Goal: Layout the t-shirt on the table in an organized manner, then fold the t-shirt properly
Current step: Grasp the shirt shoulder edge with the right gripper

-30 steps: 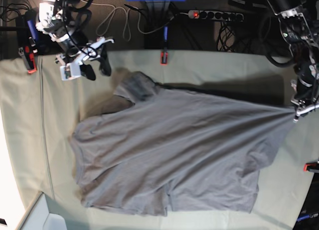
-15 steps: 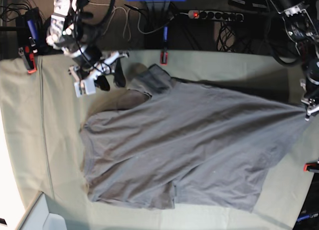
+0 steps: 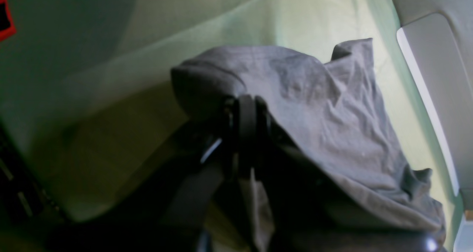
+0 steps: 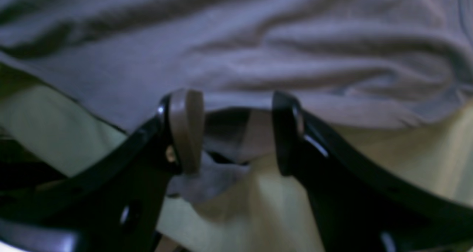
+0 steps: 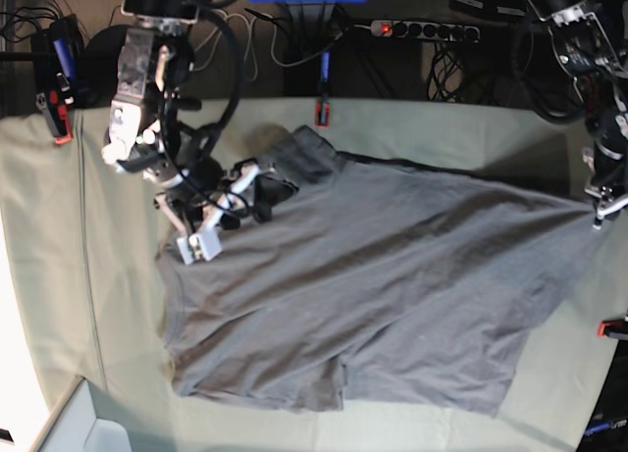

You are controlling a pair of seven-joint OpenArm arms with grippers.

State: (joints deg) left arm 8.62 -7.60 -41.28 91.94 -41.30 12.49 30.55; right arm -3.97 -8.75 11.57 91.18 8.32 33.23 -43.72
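Base view whole t-shirt point(image 5: 373, 285), right wrist view parted right hand point(image 4: 236, 133) at hem

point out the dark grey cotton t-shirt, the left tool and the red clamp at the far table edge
dark grey cotton t-shirt point(image 5: 392, 285), base view, middle of the body
left tool point(image 3: 245, 108), left wrist view, tips pinching the shirt
red clamp point(image 5: 322, 112), base view, its body

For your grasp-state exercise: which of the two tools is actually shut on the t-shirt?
The left tool, pinching the t-shirt; the right tool stands open at its edge.
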